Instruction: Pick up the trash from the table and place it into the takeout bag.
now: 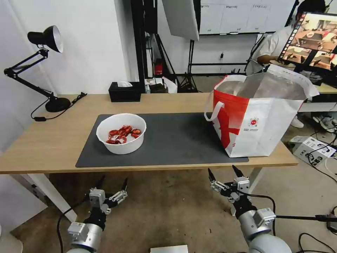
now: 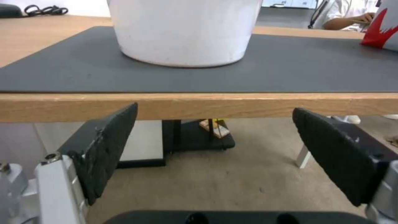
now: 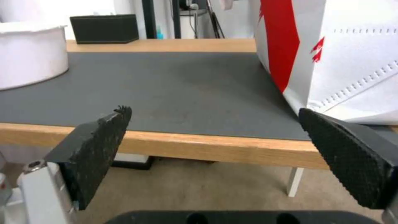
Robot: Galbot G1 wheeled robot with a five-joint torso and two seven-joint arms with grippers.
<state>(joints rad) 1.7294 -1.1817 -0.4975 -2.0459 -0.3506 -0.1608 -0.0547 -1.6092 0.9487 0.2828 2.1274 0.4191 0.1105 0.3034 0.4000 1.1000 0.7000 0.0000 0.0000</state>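
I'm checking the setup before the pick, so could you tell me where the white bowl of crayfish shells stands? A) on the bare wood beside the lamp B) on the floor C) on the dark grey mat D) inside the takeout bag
C: the white bowl stands on the dark grey mat, apart from the takeout bag.

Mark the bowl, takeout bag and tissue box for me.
bowl (image 1: 123,146): head view, front outer wall.
takeout bag (image 1: 272,128): head view, white front panel.
tissue box (image 1: 124,95): head view, black front face.
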